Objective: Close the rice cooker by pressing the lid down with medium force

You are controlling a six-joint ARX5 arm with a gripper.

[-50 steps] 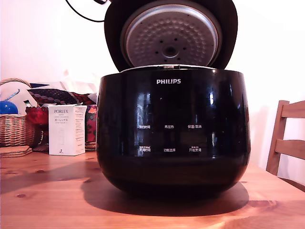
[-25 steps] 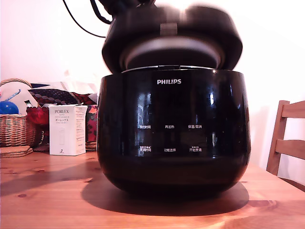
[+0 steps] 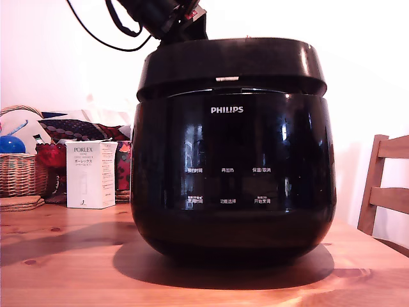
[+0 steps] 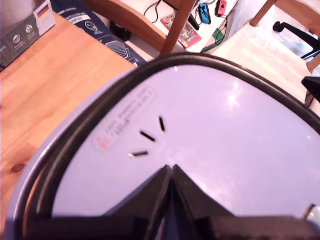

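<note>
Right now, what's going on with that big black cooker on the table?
A robot arm is pushing the lid of the black rice cooker down. Its gripper, fingers together, rests on the lid's glossy top. In the exterior view the lid sits low over the body, with a thin bright line showing at the front seam, so I can't tell whether it has latched. The cooker stands on a wooden table.

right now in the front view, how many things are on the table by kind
rice cooker with its lid down: 1
white PORLEX box: 1
wicker basket: 1
red glass bowl: 1
stack of brown coasters: 1
Total: 5, not counting the patterned clutter behind the box, which is too jumbled to separate.
</note>
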